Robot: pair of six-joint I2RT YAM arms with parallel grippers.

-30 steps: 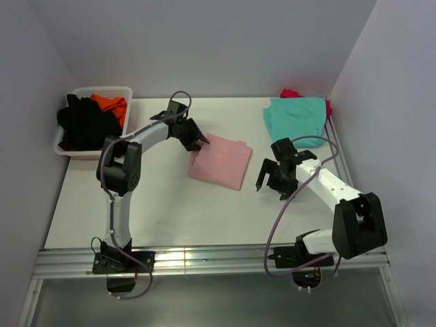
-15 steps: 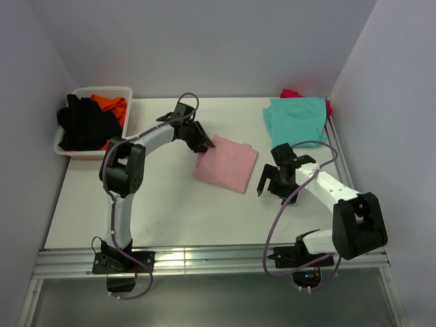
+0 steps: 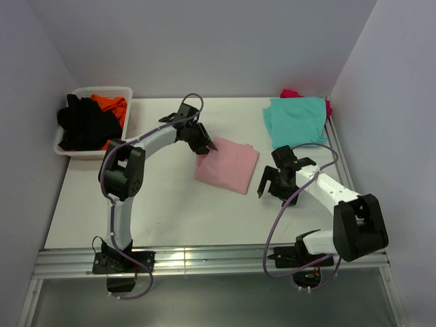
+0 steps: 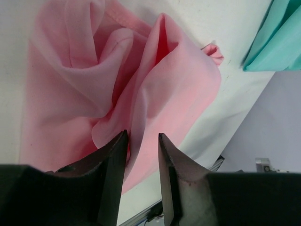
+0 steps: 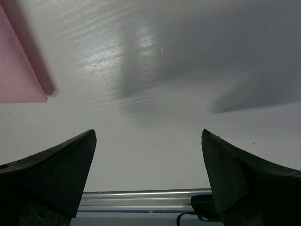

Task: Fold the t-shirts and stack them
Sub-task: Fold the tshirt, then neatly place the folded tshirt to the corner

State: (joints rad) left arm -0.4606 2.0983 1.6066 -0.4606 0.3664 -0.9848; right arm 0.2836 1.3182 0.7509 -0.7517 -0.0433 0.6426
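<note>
A folded light pink t-shirt lies in the middle of the table. My left gripper is at its far left edge, its jaws nearly closed on a bunched fold of the pink cloth; the gripper has yet to pinch that fold. My right gripper is open and empty just right of the pink shirt, over bare table; the shirt's corner shows at its left. A teal t-shirt lies folded at the back right on a magenta one. Black and orange shirts lie in the basket.
A white plastic basket stands at the back left corner. The teal shirt's edge shows beyond the pink one in the left wrist view. Walls enclose the table on three sides; a metal rail runs along the near edge.
My left gripper has moved right, and the pink shirt has shifted right with it, its left edge bunching. My right gripper has barely moved.
</note>
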